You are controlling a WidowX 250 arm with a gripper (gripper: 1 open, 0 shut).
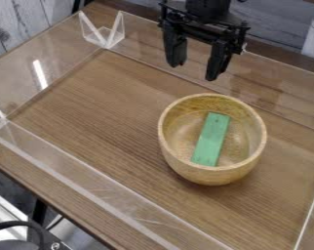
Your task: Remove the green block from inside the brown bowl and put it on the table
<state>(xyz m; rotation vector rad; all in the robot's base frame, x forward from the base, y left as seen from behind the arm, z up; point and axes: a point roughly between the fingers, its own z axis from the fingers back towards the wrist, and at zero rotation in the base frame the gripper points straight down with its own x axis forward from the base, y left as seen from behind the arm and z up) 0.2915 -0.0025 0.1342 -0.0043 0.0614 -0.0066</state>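
A bright green block [214, 138] lies flat inside the brown bowl [180, 113], stretched from the far side towards the near side of its floor. The bowl stands on the table [95, 107], right of the middle. My gripper [199, 66] hangs above the table just behind the bowl's far rim, its black fingers [176, 49] pointing down and spread apart. It is open, with nothing between the fingers and a clear gap to the bowl and block.
Low clear acrylic walls [68, 161] edge the tabletop on all sides. A clear acrylic bracket [105, 31] stands at the back left corner. Bare wood stretches left of and in front of the bowl.
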